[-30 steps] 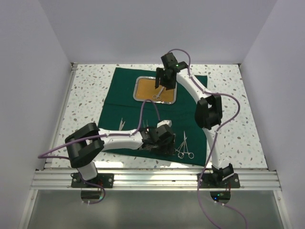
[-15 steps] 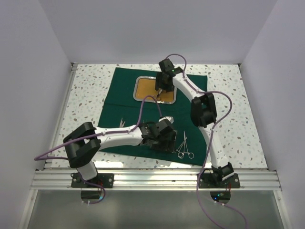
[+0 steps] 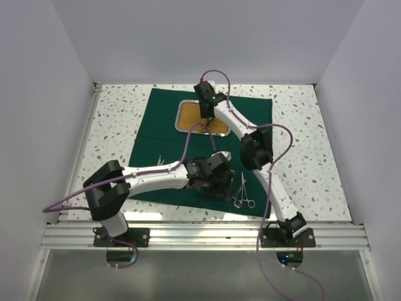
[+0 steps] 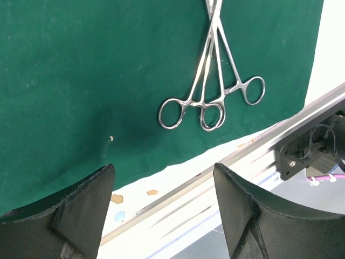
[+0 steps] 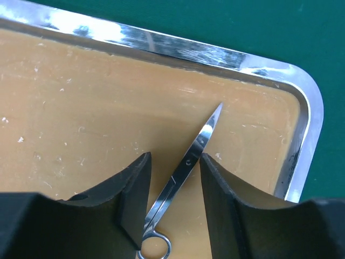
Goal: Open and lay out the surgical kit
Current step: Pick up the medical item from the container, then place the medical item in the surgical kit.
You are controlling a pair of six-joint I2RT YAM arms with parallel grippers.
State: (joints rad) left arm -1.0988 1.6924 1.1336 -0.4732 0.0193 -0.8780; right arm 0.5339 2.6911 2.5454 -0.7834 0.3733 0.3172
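The right fingers [image 5: 126, 189] stand apart astride the scissors [image 5: 202, 137] in the steel tray [image 5: 161, 46]; closing off-centre could skid them along its floor. The left fingers [image 4: 81, 199], apart and empty, hover over the green cloth [image 4: 81, 81] near the forceps [image 4: 210, 81].

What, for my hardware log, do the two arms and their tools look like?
Both the left arm and right arm have white links, black joint housings and purple cables looping alongside. The left tool and right tool have matte black wedge-shaped fingers.
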